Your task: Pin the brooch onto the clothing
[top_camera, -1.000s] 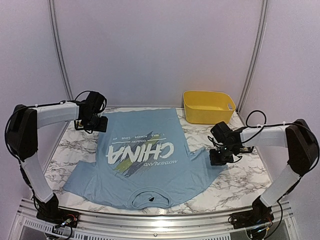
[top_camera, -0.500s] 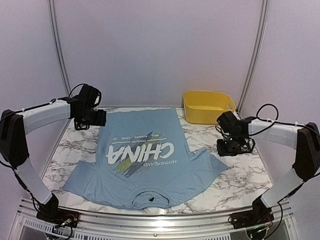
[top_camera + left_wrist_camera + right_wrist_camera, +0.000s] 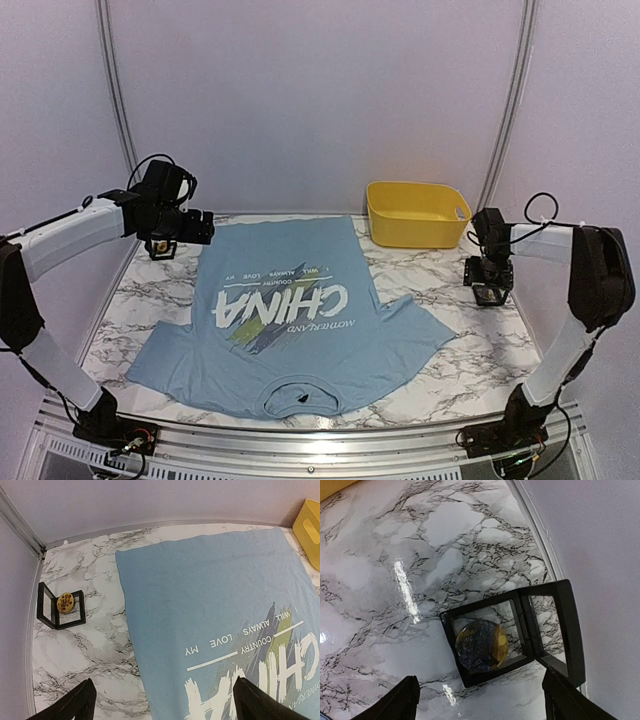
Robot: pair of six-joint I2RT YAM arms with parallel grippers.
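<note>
Top view: T-shirt (image 3: pixel 300 330) lies flat mid-table, print up, collar toward the arm bases. L gripper (image 3: pixel 180 228) hangs by the far-left hem. R gripper (image 3: pixel 490 270) is over an open black case (image 3: pixel 489 296) nr the yellow bin (image 3: pixel 415 215).

Left wrist: fingers (image 3: pixel 75 705) spread wide, holding nothing. Small yellow brooch (image 3: pixel 65 602) sits in a second case (image 3: pixel 57 615), left of the hem.

Right wrist: jaws wide, empty, above the round blue-gold brooch (image 3: pixel 481 645).

We judge the brooches light, stiff, prob. slick, so pinch by the rim. Cloth is soft and will bunch.
</note>
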